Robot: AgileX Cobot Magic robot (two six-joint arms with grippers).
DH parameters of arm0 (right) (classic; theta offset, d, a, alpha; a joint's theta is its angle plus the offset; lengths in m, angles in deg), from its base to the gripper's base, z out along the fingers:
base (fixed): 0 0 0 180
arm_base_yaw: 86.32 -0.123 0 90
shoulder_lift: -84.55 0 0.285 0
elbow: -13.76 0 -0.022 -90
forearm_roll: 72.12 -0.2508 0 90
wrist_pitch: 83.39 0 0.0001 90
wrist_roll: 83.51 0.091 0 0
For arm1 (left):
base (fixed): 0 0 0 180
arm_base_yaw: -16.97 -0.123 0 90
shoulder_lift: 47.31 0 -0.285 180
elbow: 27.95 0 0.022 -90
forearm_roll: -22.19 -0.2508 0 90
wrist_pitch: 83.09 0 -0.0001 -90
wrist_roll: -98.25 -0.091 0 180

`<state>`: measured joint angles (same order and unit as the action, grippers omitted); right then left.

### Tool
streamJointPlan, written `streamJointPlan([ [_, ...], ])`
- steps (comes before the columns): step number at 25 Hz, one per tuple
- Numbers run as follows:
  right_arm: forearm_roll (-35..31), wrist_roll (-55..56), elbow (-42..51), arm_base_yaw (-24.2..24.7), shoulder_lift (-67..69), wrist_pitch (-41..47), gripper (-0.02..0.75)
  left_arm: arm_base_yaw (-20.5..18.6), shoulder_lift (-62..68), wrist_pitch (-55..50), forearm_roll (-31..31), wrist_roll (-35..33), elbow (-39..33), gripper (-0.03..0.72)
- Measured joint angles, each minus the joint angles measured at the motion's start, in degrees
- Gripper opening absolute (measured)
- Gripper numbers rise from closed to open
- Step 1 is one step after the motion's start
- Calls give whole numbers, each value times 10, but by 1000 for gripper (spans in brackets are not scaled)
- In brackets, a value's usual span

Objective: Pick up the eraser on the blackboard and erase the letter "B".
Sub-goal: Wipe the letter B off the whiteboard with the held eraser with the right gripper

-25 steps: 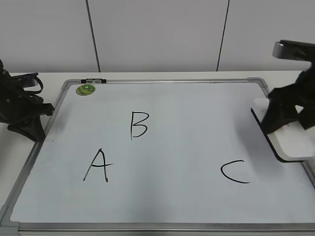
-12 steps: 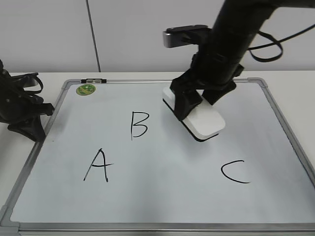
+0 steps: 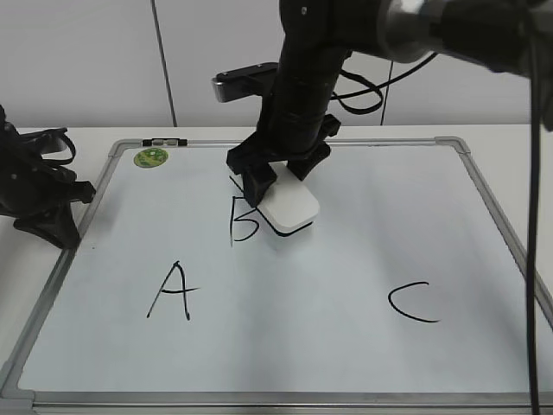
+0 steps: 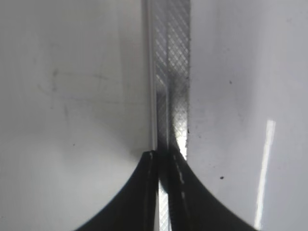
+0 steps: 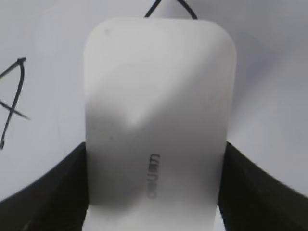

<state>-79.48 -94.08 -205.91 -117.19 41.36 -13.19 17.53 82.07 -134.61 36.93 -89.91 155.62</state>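
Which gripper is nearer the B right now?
Right. The right gripper holds the eraser above the board beside the B; the left gripper sits at the board's left frame.

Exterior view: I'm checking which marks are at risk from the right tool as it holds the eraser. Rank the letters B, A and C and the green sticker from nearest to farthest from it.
1. Letter B: right beside the right tool and its eraser, partly covered.
2. Green sticker: far-left corner of the board.
3. Letter A, near left, and letter C, near right: too close to call.
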Motion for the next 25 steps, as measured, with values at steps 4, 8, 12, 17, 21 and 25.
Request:
streamJointPlan([
  [4, 2, 7, -65, -12, 49, 1, 545, 0, 0, -1, 1, 0, 0, 11],
  [8, 5, 15, -110, -17, 87, 2, 545, 0, 0, -1, 1, 0, 0, 11],
  [12, 13, 15, -124, -17, 110, 3, 545, 0, 0, -1, 1, 0, 0, 11],
  [17, 20, 18, -128, -20, 139, 3, 545, 0, 0, -1, 3, 0, 0, 11],
  [21, 21, 19, -130, -21, 142, 3, 545, 0, 0, -1, 3, 0, 0, 11],
  [25, 21, 19, -133, -21, 150, 2, 545, 0, 0, -1, 3, 0, 0, 11],
])
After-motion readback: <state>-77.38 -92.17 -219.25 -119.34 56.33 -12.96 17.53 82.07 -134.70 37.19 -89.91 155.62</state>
